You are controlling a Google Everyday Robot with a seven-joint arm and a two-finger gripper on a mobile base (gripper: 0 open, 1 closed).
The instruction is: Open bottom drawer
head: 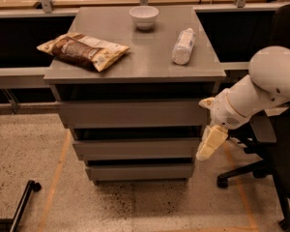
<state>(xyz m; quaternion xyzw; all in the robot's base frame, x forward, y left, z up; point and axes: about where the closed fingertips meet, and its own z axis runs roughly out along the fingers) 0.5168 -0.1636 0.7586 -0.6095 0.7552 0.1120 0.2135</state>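
Cream-coloured and pointing down, the gripper [210, 143] hangs at right-centre of the frame, just beside the right edge of the middle drawer front [137, 148]; I cannot tell whether it is apart or together, nor whether it touches that edge; my white arm [261, 88] reaches in from the right. The bottom drawer [140, 171] sits lowest in the grey cabinet [135, 57], low-centre of the frame, its flat front closed and set below and to the left of the gripper; the top drawer front [133, 112] above is closed as well. Speckled floor [135, 207] lies open in front of the drawers; a black office chair [275, 149] crowds the right side, its wheeled foot near the cabinet's lower right corner; a black bar [19, 207] lies at lower left. On the cabinet top, a white bowl [144, 16] stands at the back edge, its inside not clear to me; a snack bag [82, 50] lies on the left; a clear bottle [183, 46] lies on its side at right.
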